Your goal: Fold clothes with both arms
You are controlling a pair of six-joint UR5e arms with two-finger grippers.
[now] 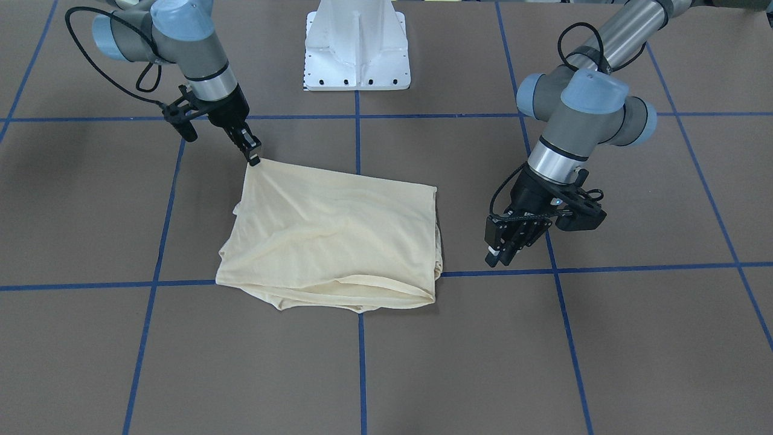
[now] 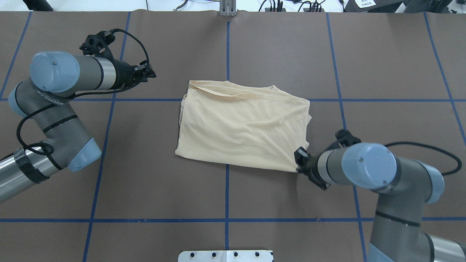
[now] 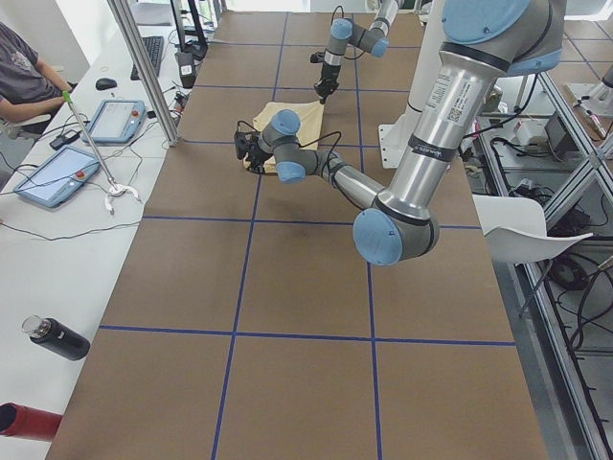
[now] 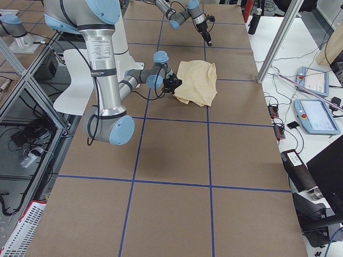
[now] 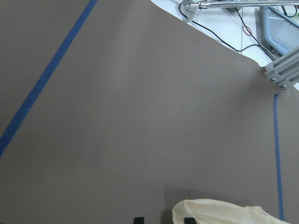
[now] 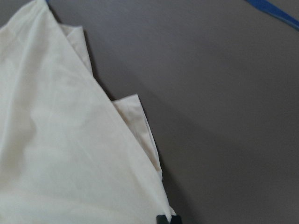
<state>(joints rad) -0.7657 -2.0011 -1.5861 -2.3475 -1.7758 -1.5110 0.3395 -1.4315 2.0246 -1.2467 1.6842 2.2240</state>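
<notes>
T-shirt (image 1: 332, 229), pale yellow, lay folded, one corner pinched in the right pincer (image 1: 254, 158); left pincer (image 1: 500, 258) hung nearby, fingers parted.

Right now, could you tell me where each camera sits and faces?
Front: across the table, facing the robot; left arm, right arm, base.
Overhead: behind the robot, looking down; both arms, shirt.
Left side: table's left end; left arm nearest.
Right side: opposite end; right arm nearest.
Left wrist: table, shirt edge, fingertips.
Right wrist: shirt corner, fingertip.
All share the shirt.
</notes>
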